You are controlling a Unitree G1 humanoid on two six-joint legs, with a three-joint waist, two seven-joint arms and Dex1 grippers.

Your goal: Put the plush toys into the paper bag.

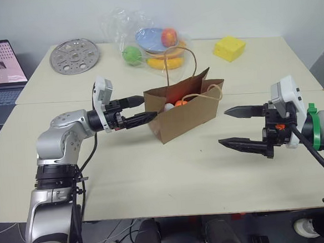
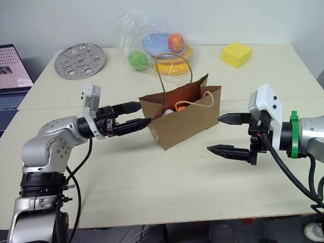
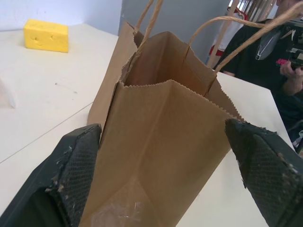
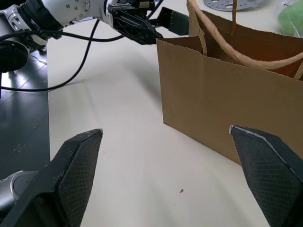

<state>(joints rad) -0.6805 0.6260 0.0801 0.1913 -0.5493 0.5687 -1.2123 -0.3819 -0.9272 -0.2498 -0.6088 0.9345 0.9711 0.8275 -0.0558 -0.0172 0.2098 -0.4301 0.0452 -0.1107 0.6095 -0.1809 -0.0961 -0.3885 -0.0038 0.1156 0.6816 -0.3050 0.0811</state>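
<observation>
We see the paper bag (image 1: 186,113) standing upright near the middle of the table (image 1: 155,177), its mouth open and its twine handles looped up. Inside it, just below the rim, 2 plush toys show: a white one (image 1: 168,106) and, just right of it, an orange one (image 1: 181,103). Both sit in the bag already.

The left gripper (image 1: 140,110) reaches in from the left, its 2 black fingers spread wide, their tips right at the bag's left end; from the left wrist view they straddle that narrow end, and we cannot tell if they touch the paper. It holds nothing.

The right gripper (image 1: 236,127) hangs to the right of the bag, apart from it, its fingers also wide and empty, pointing toward the bag.

At the far side of the table lie a yellow cheese-like block (image 1: 228,48), a clear plastic bag of toy fruit (image 1: 145,42) and a round metal disc (image 1: 74,56)
</observation>
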